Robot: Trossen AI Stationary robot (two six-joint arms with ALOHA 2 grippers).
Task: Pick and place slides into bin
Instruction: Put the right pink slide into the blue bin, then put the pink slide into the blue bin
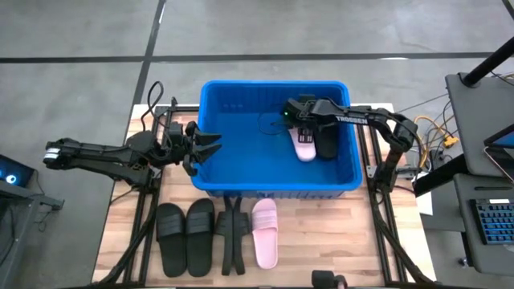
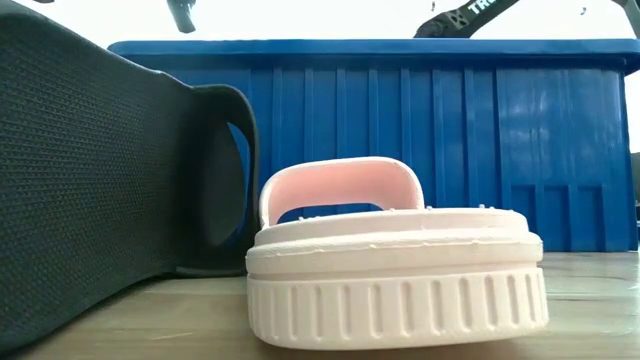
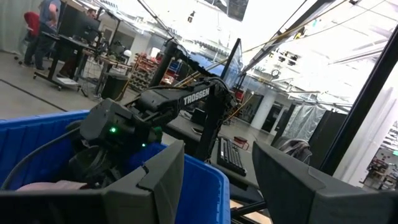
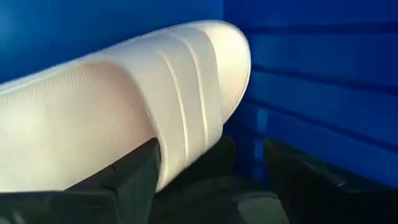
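The right gripper point(image 1: 303, 120) hangs inside the bin point(image 1: 210, 132) by its right wall, fingers spread wide — likely just letting go of the pink slide point(image 1: 303, 147). Only the right wrist view shows that slide point(image 4: 118, 118) brushing one finger point(image 4: 134, 177). Left gripper point(image 1: 210, 144) waits half-open, empty, at the bin's left rim. Four slides — one pink point(image 1: 265, 233) — lie along the table's front edge.

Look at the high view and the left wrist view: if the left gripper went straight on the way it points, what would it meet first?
Probably the right arm, across the bin. The left gripper, fingers apart, points out above the blue bin from over its left rim; height is unclear, so it might instead pass over that arm.
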